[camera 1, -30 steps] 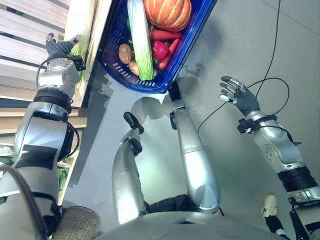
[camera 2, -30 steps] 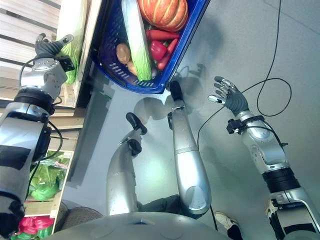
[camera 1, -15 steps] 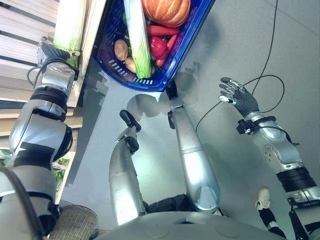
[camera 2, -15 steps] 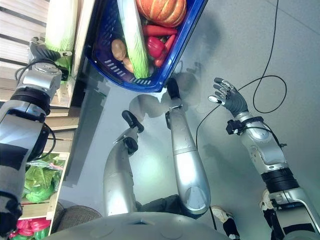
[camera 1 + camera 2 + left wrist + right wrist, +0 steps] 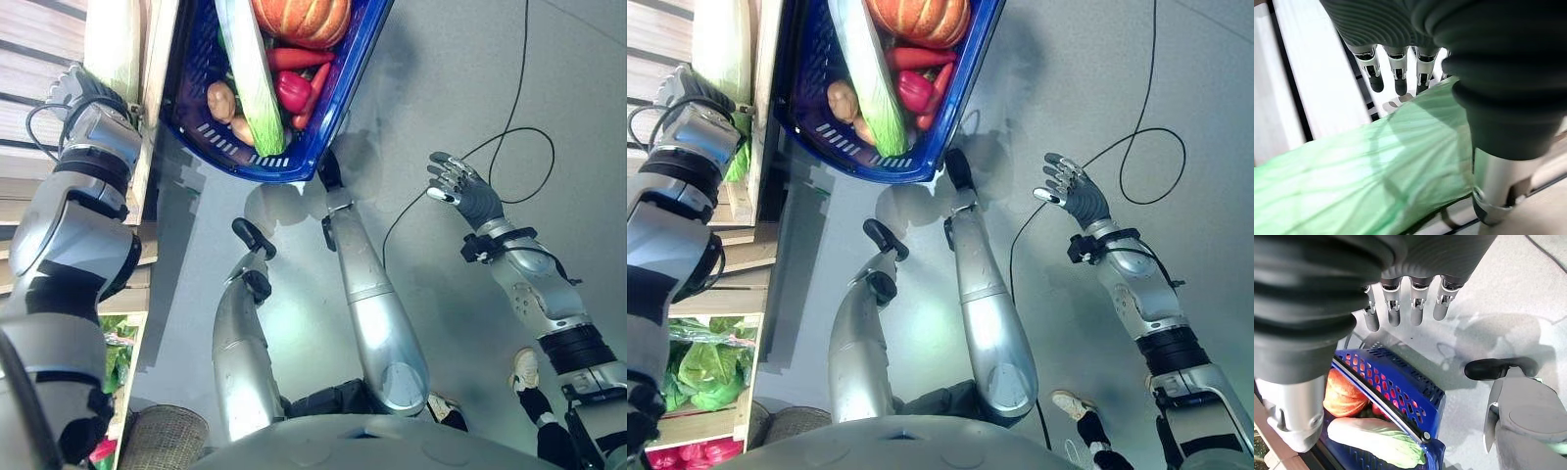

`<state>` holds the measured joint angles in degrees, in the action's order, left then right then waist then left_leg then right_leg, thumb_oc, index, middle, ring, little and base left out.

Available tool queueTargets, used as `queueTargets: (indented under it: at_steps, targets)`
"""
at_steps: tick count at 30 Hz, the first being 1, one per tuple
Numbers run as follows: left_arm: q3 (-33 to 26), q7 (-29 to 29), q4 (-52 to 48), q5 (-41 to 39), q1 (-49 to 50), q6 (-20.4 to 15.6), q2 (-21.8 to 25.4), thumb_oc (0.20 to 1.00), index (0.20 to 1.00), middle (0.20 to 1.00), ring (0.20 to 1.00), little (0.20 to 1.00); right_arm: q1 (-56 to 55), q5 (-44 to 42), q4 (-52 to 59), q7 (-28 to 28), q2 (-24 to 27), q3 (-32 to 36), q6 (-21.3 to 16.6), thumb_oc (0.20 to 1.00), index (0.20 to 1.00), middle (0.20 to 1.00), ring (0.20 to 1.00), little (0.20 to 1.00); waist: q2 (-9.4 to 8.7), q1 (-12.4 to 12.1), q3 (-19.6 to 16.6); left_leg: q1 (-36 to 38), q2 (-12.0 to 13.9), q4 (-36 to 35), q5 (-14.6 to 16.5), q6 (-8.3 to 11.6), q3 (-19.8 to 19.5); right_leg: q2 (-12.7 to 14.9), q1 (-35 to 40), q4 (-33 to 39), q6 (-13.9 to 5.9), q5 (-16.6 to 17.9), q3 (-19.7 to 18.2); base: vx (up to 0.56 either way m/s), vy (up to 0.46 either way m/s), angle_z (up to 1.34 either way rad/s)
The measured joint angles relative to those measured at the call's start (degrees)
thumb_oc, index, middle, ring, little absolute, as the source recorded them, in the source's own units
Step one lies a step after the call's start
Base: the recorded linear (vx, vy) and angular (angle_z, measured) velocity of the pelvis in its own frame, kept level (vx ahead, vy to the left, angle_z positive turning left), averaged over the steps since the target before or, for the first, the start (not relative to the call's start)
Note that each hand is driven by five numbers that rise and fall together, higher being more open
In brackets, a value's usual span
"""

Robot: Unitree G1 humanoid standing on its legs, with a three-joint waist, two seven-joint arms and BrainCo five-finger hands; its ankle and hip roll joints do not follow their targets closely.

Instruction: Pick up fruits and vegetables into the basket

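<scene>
Left robot hand was up at the wooden shelf, on a pale green cabbage lying there. In the left wrist view its fingers reached over the far side of the cabbage and the thumb came down on the near side, but the hand was open, not curled round the cabbage, which rested on the shelf slats. Blue basket stood on the grey floor just beside the shelf. Inside it lay an orange pumpkin, a long pale-green cabbage lying lengthwise, a red pepper, red chillies beside the pepper, and a potato near the basket's closer end. Right robot hand hung over the bare floor, well apart from the basket, fingers spread and straight, holding nothing; the right wrist view showed its fingers extended above the basket rim. More leafy greens sat in a lower shelf compartment.
</scene>
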<state>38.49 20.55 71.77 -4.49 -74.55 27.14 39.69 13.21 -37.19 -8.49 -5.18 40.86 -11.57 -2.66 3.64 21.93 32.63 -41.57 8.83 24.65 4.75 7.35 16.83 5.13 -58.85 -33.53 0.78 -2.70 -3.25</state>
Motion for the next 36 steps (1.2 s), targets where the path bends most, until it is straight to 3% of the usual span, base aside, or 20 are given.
queueTargets:
  at_steps: [8, 9, 10, 11, 13, 36]
  targets:
    - [-2.17, -0.42, 1.21, -6.94, -0.39, -4.99, 0.19, 1.0, 1.0, 1.0, 1.0, 1.0, 0.02, 0.08, -0.25, 1.15, -0.06, 0.02, -0.01, 1.0, 1.0, 1.0, 1.0, 1.0, 0.01, -0.38, 0.0, 0.0, -0.07, -0.15, -0.02, 0.02, 0.4, -0.16, -0.34, -0.14, 0.01, 0.0, -0.42, 0.0, -0.008, -0.01]
    - [-2.37, -0.54, 1.18, -7.87, -0.39, -5.68, 0.23, 0.875, 0.875, 0.875, 0.875, 0.875, 0.02, 0.09, -0.25, 1.25, -0.09, 0.03, -0.01, 1.0, 1.0, 1.0, 1.0, 1.0, 0.01, -0.49, 0.0, 0.01, -0.08, -0.15, -0.02, 0.03, 0.41, -0.16, -0.36, -0.15, 0.01, 0.01, -0.45, 0.0, 0.0, 0.0]
    - [-2.43, -0.63, 1.13, -9.12, -0.39, -6.17, 0.26, 0.517, 0.517, 0.517, 0.517, 0.517, 0.02, 0.09, -0.2, 1.37, -0.11, 0.03, 0.0, 1.0, 1.0, 1.0, 1.0, 1.0, 0.01, -0.57, -0.01, 0.04, -0.08, -0.16, -0.03, 0.04, 0.42, -0.15, -0.35, -0.18, 0.01, 0.01, -0.45, 0.0, 0.0, 0.0]
    - [-2.94, -1.23, 1.04, -10.41, -0.42, -6.73, 0.19, 0.379, 0.379, 0.379, 0.379, 0.379, 0.09, 0.09, -0.11, 1.56, -0.14, 0.03, 0.0, 1.0, 1.0, 1.0, 1.0, 1.0, 0.01, -0.57, -0.01, 0.02, -0.1, -0.16, -0.04, 0.02, 0.42, -0.13, -0.35, -0.22, 0.01, 0.01, -0.45, 0.0, 0.0, 0.0]
    - [-4.72, -1.28, 1.17, -12.49, -0.39, -7.5, 0.23, 0.2, 0.2, 0.2, 0.2, 0.2, 0.16, 0.09, -0.06, 2.11, -0.17, 0.07, 0.07, 1.0, 1.0, 1.0, 1.0, 1.0, 0.01, -0.54, -0.01, 0.0, -0.1, -0.16, -0.11, 0.03, 0.42, -0.12, -0.39, -0.26, 0.01, 0.0, -0.45, 0.0, 0.0, 0.0]
    - [-9.69, -3.64, -1.82, -16.87, 5.96, -11.13, 1.32, 0.2, 0.2, 0.2, 0.2, 0.2, 0.27, 0.64, 1.51, 2.6, -1.26, 0.66, 0.34, 1.0, 1.0, 1.0, 1.0, 1.0, -0.02, -1.08, -0.03, 2.29, -0.01, -0.66, -0.49, 0.12, -0.36, 0.12, 2.37, -0.08, 0.05, 0.02, 0.49, 0.0, 0.0, 0.0]
